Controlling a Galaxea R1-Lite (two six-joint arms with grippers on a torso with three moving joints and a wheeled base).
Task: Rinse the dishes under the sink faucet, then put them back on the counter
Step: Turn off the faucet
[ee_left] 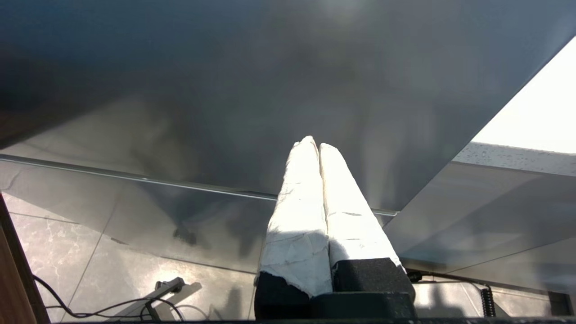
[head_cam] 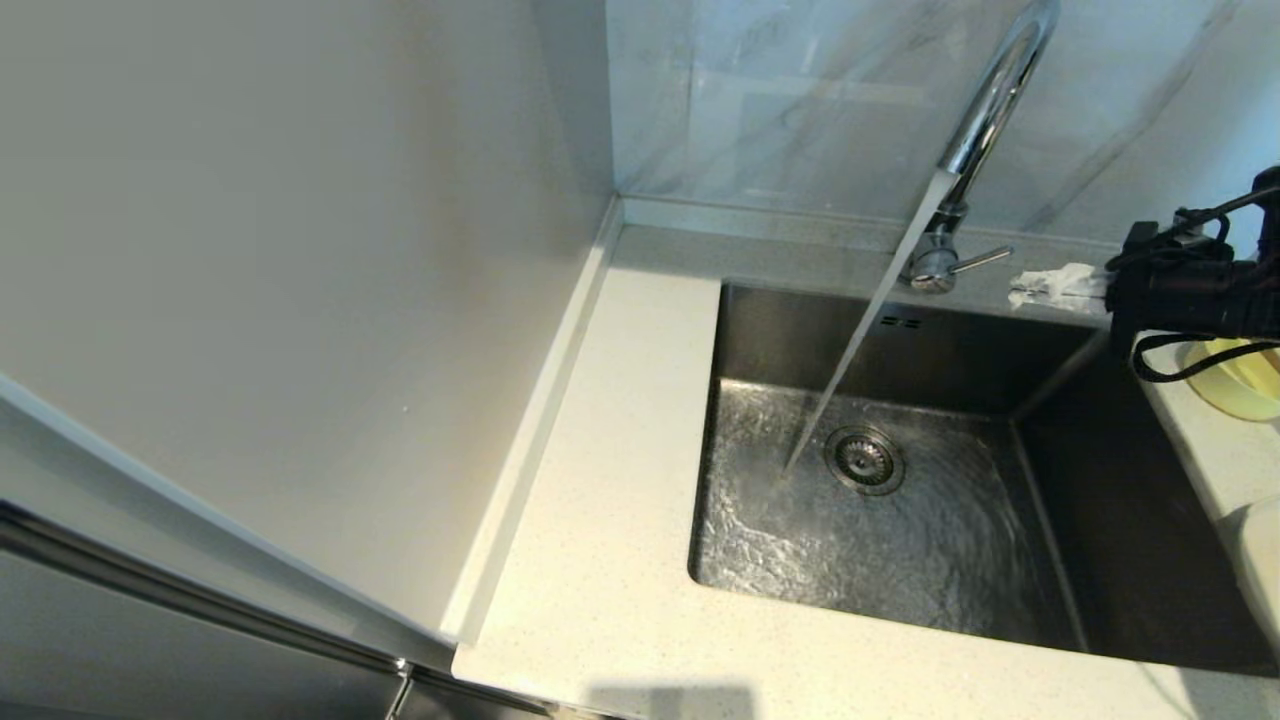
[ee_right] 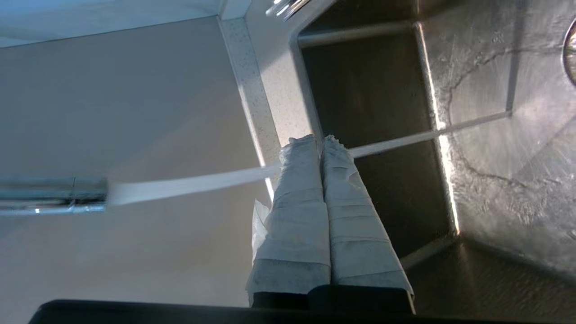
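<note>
Water runs from the chrome gooseneck faucet (head_cam: 990, 110) in a slanted stream (head_cam: 850, 360) into the steel sink (head_cam: 930, 560), landing beside the round drain strainer (head_cam: 865, 460). My right gripper (head_cam: 1018, 290) hovers over the sink's back right corner near the faucet lever (head_cam: 985, 260). Its white-wrapped fingers (ee_right: 297, 189) are shut with nothing between them, and the stream (ee_right: 189, 182) passes beyond them. The pale-yellow bowl (head_cam: 1240, 385) sits on the counter right of the sink, partly hidden by that arm. Plate and chopsticks are not identifiable. My left gripper (ee_left: 315, 145) is shut and empty, parked low.
The off-white speckled counter (head_cam: 620, 450) runs left of and in front of the sink, bounded by a plain wall panel (head_cam: 300, 300) on the left and the marble wall (head_cam: 800, 100) behind. An off-white rounded shape (head_cam: 1262, 570) shows at the right edge.
</note>
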